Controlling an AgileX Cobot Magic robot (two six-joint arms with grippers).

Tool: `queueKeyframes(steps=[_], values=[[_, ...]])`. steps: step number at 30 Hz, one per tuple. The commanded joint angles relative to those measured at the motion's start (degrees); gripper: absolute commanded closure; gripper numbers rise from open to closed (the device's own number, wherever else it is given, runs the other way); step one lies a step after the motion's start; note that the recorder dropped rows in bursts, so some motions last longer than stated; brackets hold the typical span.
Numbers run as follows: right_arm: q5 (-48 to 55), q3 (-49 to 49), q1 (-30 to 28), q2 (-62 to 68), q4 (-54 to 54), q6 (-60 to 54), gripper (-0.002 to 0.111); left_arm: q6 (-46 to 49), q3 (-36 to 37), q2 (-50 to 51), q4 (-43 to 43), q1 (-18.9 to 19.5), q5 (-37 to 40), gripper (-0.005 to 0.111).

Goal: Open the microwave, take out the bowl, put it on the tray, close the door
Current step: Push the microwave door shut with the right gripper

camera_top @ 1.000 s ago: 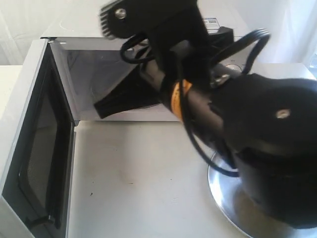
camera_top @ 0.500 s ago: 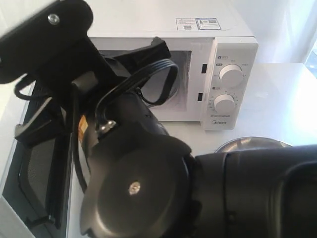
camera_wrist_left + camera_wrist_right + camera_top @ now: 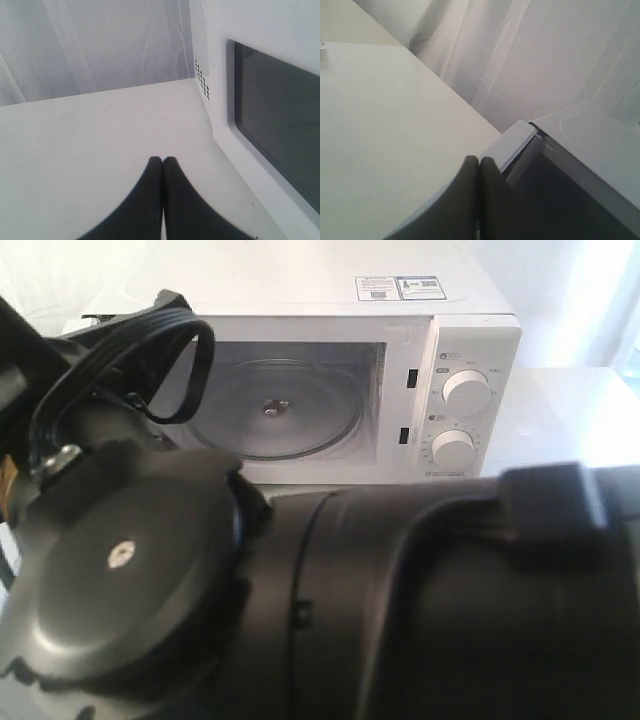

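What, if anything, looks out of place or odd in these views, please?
Nothing looks spilled or damaged. The microwave stands open with only its bare glass turntable inside; no bowl shows in any view. A black arm fills the exterior view's lower half, hiding whatever lies there.

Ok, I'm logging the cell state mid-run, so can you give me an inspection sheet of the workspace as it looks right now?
Surface: white table, largely hidden in the exterior view by a black arm.
Job's things: microwave open, glass turntable with no bowl on it; door swung out; bowl and tray not visible.
Clutter: nothing seen.
Grippers: left gripper shut, empty, beside the door; right gripper shut, empty, near the door's top corner.
Cables: black cable looped above the arm's joint.
Surroundings: white curtain behind the table.
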Motion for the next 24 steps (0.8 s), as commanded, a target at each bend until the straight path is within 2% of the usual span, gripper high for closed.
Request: queueKeyframes(steps=[1,5,12,14,17,19,21,24], values=[[5.9,-3.0,0.1,3.6,-0.4,-6.2,0.108,0.0,-0.2,-0.1,-0.5,-0.2,-0.2,0.107],[15.4,-7.8,-0.4,8.4,-0.4,-12.6,0.108,0.0,-0.2,-0.1,-0.5,-0.2,-0.2,0.107],[14.4,-9.6,-0.5,12.0,-0.4,-18.7,0.108,0.0,-0.2,-0.1,-0.5,-0.2,-0.2,0.107],[18.6,-9.5,-0.6,12.5,-0.4,-23.7,0.108,0.0,-0.2,-0.1,-0.5,-0.2,-0.2,0.107],[32.0,-8.4,-1.1,13.5,-0.4,-36.4,0.108,0.0,-0.2,-0.1,-0.5,-0.2,-0.2,0.107],[32.0,-7.0,-3.2,12.7,0.9,-41.9,0.108,0.0,-0.2,-0.1,-0.5,-0.2,-0.2,0.107],[32.0,-5.9,-6.4,10.7,3.1,-42.2,0.108,0.0,-0.2,-0.1,-0.5,-0.2,-0.2,0.107],[32.0,-4.4,-14.1,8.1,3.5,-38.7,0.108,0.0,-0.2,-0.1,-0.5,-0.2,-0.2,0.107]])
